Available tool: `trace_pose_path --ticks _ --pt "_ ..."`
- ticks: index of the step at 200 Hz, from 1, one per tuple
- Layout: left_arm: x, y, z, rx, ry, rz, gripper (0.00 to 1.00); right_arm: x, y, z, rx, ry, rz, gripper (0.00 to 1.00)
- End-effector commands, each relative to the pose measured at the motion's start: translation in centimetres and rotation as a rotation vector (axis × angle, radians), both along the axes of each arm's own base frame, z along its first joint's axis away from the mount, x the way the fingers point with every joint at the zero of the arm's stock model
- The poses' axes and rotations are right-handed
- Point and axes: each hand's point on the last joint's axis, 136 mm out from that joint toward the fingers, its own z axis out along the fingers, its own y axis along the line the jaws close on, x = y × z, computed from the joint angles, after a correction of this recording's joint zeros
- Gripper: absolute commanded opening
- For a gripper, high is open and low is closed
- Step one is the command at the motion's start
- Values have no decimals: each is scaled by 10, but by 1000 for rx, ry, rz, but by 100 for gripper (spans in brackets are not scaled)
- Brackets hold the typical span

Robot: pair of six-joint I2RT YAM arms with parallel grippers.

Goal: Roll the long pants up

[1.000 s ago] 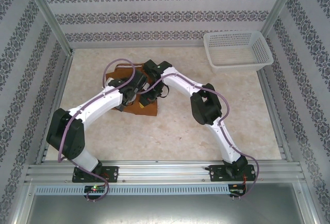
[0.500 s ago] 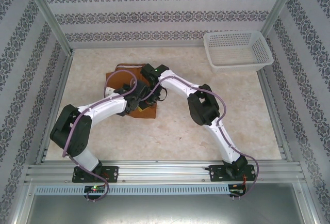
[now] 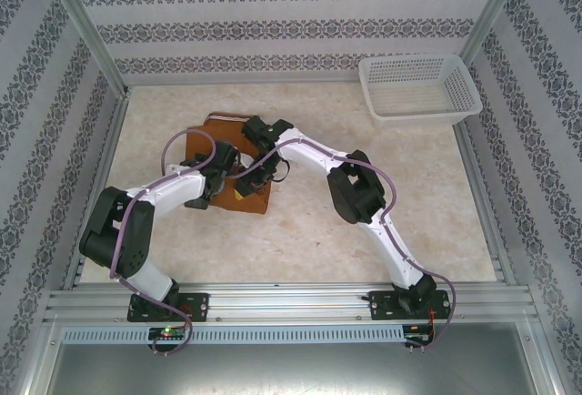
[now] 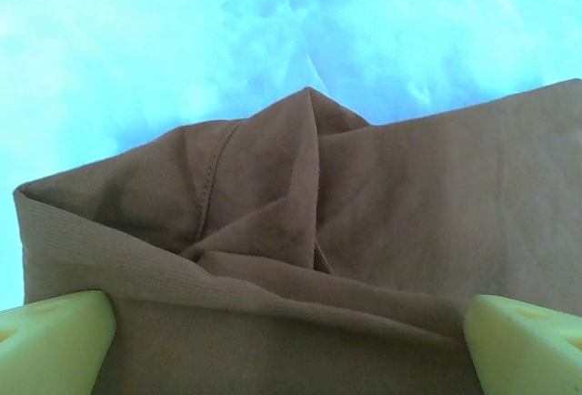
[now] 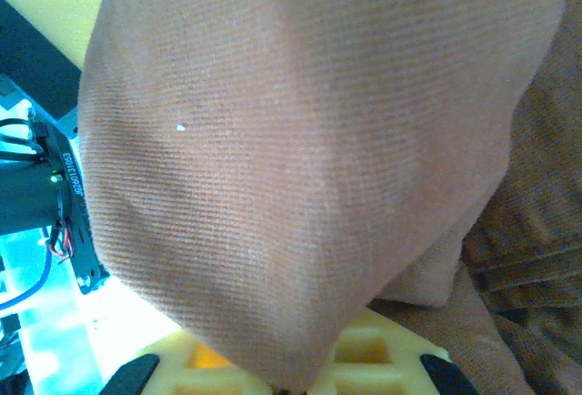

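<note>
One pair of long pants (image 3: 225,126) is lying on the one marble-patterned surface (image 3: 318,240). How many folds it is making is hard to count under the arms. One white plastic basket (image 3: 418,118) is sitting on that surface. Two white-and-black arms are reaching in, a left arm (image 3: 168,193) and a right arm (image 3: 368,197). Each is carrying one purple cable (image 3: 169,145) and one pincer, making two: the left pincer (image 4: 291,327) and the right pincer (image 5: 305,369). Two yellow fingertips (image 4: 55,336) are showing on the left one.
</note>
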Motion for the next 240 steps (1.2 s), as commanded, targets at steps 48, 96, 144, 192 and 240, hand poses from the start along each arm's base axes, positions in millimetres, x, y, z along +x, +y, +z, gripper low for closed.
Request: trace_pose_path --ticks 48,96,144,192,240 --pt "-28 27 -49 43 223 3 0 9 -10 55 103 -92 -2 3" --pt "-32 25 -52 13 247 -8 0 6 -16 35 5 -159 18 45" --pt "-34 24 -51 -16 249 -21 0 10 -22 16 -115 -270 35 65" --pt "-33 21 -50 -36 256 -30 0 21 -30 16 -246 -494 50 69" --pt "-29 16 -48 -66 247 -35 0 28 -43 37 -391 -900 67 70"
